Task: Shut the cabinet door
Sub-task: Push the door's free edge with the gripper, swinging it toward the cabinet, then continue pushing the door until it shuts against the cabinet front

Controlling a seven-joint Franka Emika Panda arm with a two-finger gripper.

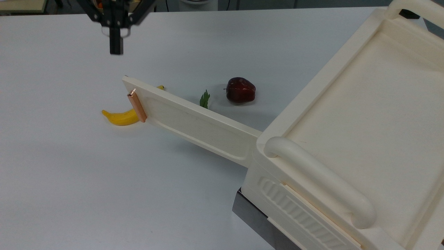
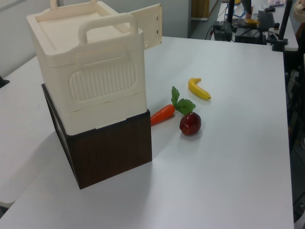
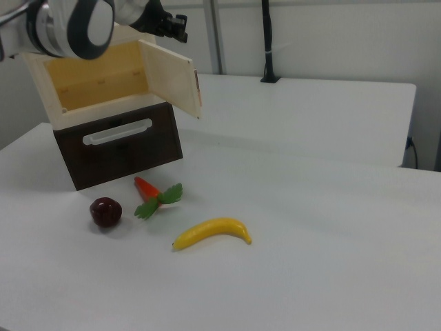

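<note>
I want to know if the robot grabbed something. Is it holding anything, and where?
Nothing is held. The gripper hangs above the table, apart from the cabinet door and its copper handle.

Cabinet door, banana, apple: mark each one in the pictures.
cabinet door [image 1: 194,125]: top view, middle of its recessed field.
banana [image 3: 212,232]: right view, middle of its curved body.
apple [image 1: 240,90]: top view, centre of its dark red skin.
</note>
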